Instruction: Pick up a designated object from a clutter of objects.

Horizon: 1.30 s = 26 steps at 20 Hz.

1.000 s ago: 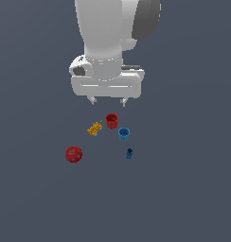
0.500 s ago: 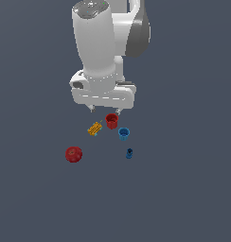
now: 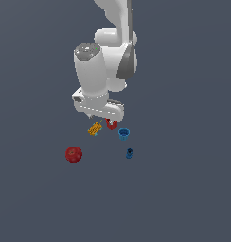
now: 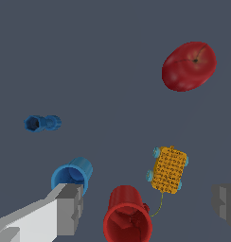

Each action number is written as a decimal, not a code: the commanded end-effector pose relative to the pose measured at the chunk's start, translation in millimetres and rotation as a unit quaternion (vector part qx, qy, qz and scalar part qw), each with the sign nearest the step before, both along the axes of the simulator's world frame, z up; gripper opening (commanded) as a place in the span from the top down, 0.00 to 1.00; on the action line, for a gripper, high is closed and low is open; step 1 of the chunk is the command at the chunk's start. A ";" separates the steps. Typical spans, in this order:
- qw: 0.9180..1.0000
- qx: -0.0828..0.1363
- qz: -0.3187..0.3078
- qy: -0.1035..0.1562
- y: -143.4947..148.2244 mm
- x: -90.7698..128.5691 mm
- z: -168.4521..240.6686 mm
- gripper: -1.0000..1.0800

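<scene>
The designated yellow-orange ridged block point(image 3: 94, 129) lies on the grey floor, just to the exterior view's left of the red cup point(image 3: 112, 125). My gripper point(image 3: 100, 119) is open and empty, hovering low over the block and the red cup, whose far side it partly hides. In the wrist view the block point(image 4: 170, 169) lies between my two grey fingers point(image 4: 70, 208), beside the red cup point(image 4: 128, 218), which stands upright. The gripper point(image 4: 148, 202) touches nothing.
A blue cup point(image 3: 123, 133) sits to the exterior view's right of the red cup, with a tiny dark-blue piece point(image 3: 129, 153) nearer the camera. A red apple point(image 3: 74, 154) lies at the exterior view's left. The wrist view shows the blue cup point(image 4: 71, 175), dark-blue piece point(image 4: 42, 123) and apple point(image 4: 189, 66).
The arm has come down toward the clutter and shifted slightly to the exterior view's left, tilting as it went. The gripper stays open. The objects have not moved.
</scene>
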<state>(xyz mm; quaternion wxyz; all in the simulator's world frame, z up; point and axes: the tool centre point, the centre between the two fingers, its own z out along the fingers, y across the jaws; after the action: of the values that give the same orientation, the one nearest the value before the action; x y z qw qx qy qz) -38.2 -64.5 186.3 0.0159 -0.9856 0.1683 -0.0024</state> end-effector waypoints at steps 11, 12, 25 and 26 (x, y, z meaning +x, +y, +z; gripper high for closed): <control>0.995 -0.009 -0.102 0.005 -29.4 -62.8 -92.5 0.04; 0.994 -0.010 -0.107 0.005 -30.8 -67.1 -96.9 0.04; 0.990 -0.014 -0.138 0.007 -38.1 -92.2 -120.2 0.04; 0.990 -0.014 -0.138 0.007 -38.1 -92.2 -120.4 0.04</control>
<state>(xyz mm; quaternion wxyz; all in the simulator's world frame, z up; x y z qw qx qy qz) -130.6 -102.7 65.9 0.0002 -0.9530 0.3029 0.0005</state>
